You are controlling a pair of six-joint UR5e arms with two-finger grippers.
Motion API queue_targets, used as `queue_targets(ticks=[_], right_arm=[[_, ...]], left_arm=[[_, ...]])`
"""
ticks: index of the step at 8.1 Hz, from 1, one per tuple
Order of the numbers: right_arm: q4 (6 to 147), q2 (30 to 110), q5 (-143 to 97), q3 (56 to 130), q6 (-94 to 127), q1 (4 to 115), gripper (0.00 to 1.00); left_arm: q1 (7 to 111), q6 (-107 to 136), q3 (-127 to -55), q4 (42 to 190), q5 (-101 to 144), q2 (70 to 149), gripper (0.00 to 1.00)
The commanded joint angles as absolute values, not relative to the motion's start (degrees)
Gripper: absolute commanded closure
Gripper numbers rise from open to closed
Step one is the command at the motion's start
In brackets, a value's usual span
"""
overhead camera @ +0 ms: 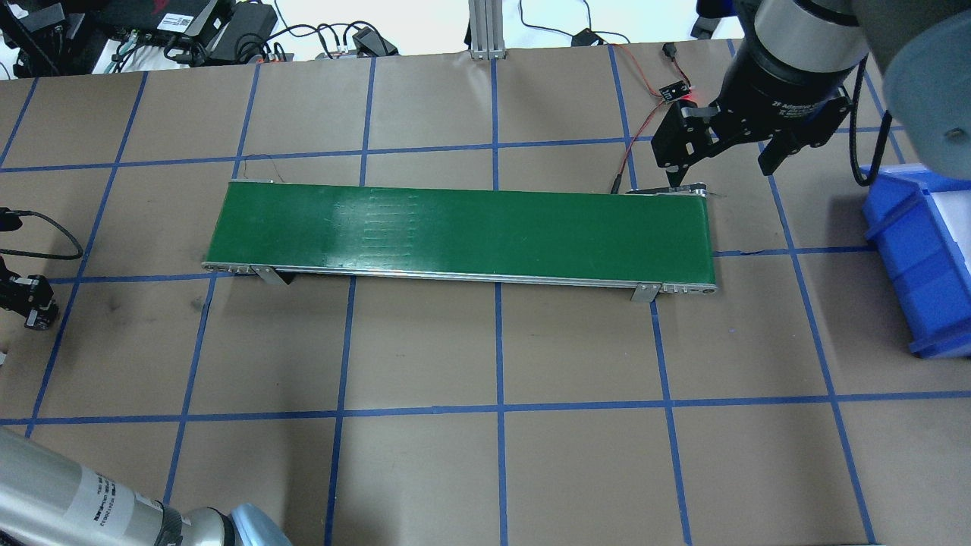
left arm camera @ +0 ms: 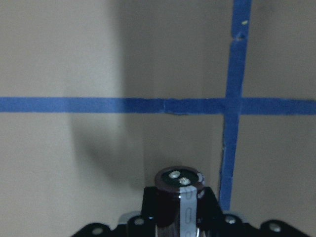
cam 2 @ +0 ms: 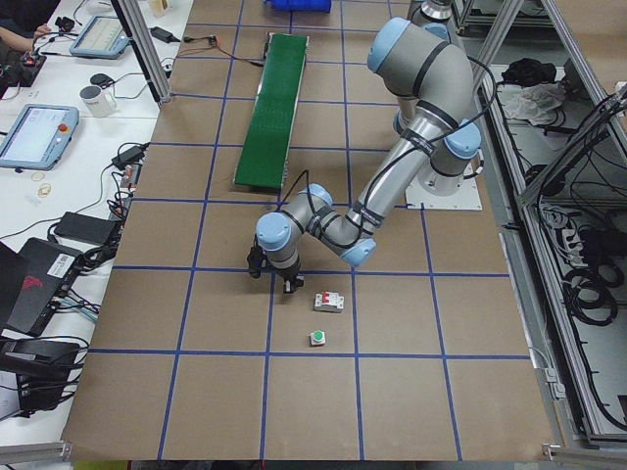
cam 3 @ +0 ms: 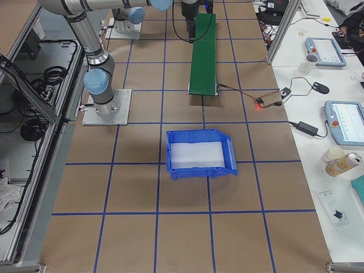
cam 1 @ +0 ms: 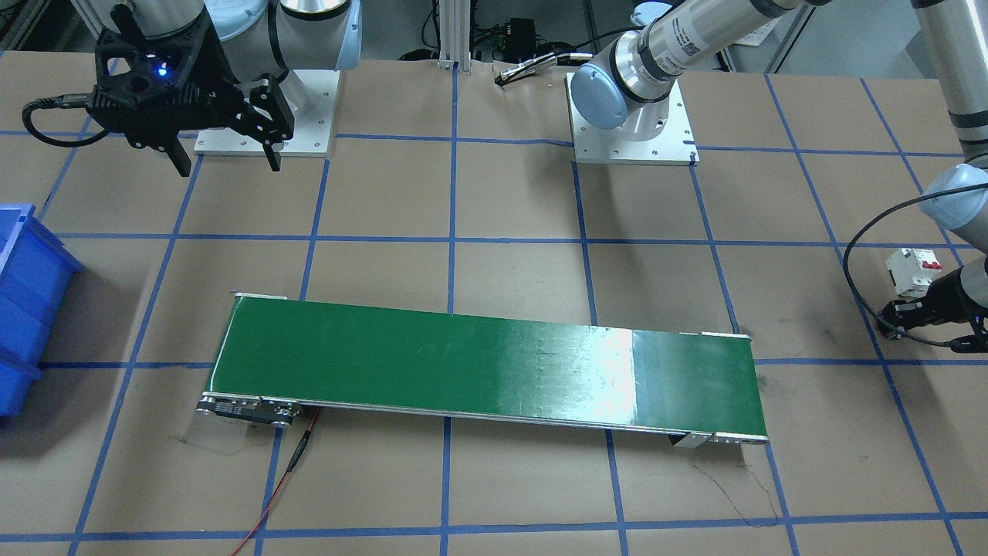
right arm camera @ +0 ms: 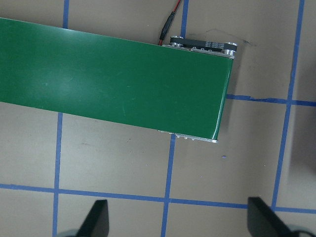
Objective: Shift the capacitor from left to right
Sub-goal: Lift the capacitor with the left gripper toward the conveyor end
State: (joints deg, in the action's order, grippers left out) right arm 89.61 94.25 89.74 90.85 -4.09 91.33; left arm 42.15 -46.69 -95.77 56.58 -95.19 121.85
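Note:
The capacitor (left arm camera: 178, 183), a stubby dark cylinder with a pale stripe and two terminals on its top, sits between the black fingers of my left gripper (left arm camera: 178, 210), which is shut on it low over the brown table. That gripper (cam 1: 891, 320) is at the table's left end, beside the white breaker (cam 1: 914, 270); the capacitor is hidden in the front-facing view. My right gripper (overhead camera: 721, 163) hangs open and holds nothing above the far right end of the green conveyor belt (overhead camera: 463, 231); its fingertips (right arm camera: 98, 222) frame bare table, with the belt end beyond them.
A blue bin (overhead camera: 922, 258) with a white liner stands right of the belt. A green-capped push button (cam 2: 317, 338) lies near the breaker (cam 2: 329, 302). A red wire (cam 1: 289, 471) and a small sensor board (overhead camera: 669, 92) lie by the belt's right end.

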Motion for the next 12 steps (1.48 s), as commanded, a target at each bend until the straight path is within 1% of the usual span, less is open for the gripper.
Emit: queue_targets(ticks=[1, 4, 5, 6, 7, 9, 12], right_arm=[[89.47, 94.22, 89.74, 91.14, -4.22, 91.41, 0.0], [89.47, 94.22, 90.09, 91.23, -4.31, 91.41, 0.0], [89.47, 94.31, 90.0, 91.4, -4.22, 91.32, 0.0], [89.47, 94.31, 90.0, 91.49, -4.22, 91.32, 0.0], [89.47, 94.22, 90.09, 91.49, -4.22, 91.32, 0.0], [89.47, 94.22, 90.09, 91.49, -4.22, 91.32, 0.0], [89.47, 94.22, 90.09, 91.49, -4.22, 91.32, 0.0]], left_arm=[[42.1, -49.13, -95.54, 58.44, -95.54, 120.16, 1.0], [44.54, -45.38, -95.62, 67.22, -94.84, 110.95, 1.0], [49.61, -42.83, -95.54, 68.19, -95.1, 108.74, 1.0], [54.53, -39.32, -95.54, 68.46, -95.27, 107.68, 1.0], [57.28, -35.55, -95.54, 68.64, -95.27, 106.8, 1.0], [59.66, -30.62, -95.62, 69.52, -93.36, 107.23, 1.0], [71.95, -18.05, -95.62, 70.22, -93.08, 107.4, 1.0]])
